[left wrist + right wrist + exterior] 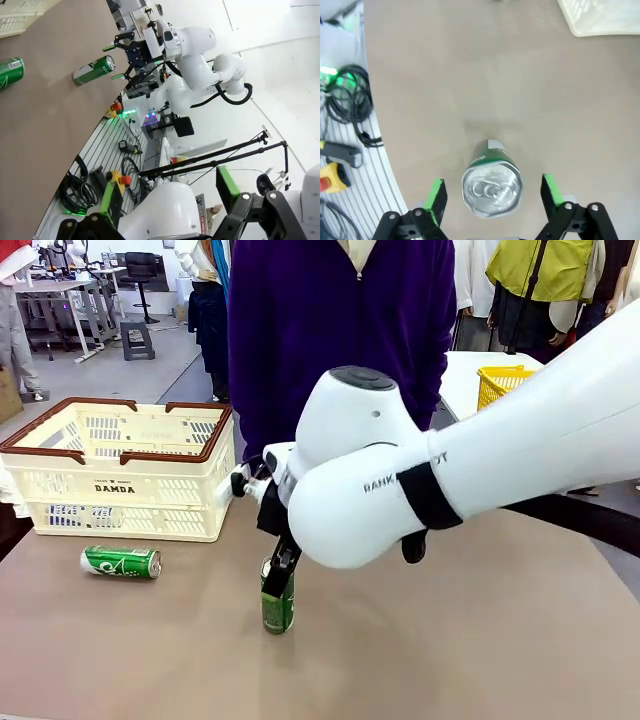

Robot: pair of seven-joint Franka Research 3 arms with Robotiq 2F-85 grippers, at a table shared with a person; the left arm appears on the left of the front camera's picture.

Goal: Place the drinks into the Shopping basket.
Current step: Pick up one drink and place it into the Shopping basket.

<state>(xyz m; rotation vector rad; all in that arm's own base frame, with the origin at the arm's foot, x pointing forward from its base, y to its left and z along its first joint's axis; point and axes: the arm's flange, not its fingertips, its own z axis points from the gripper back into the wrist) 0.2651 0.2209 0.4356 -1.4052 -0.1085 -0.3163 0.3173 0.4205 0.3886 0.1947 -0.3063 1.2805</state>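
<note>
A green can (pixel 278 612) is seen standing upright near the middle of the table (pixel 450 640). The right gripper (pixel 494 194) is placed around it from above. Its jaws are spread wide, a clear gap is left on each side of the can, and nothing is gripped. A second can (pixel 120 562), also green, is found lying on its side at about nine o'clock from the upright one, well apart from it. The basket (pixel 120 502) is set at about ten o'clock, just beyond the lying can – both cans are outside it, on the tabletop. The left gripper (pixel 167 194) is seen with its pads wide apart and nothing between them. A person (pixel 340 340) in purple is stood at twelve o'clock, and a yellow basket (pixel 500 385) is seen at two o'clock.
</note>
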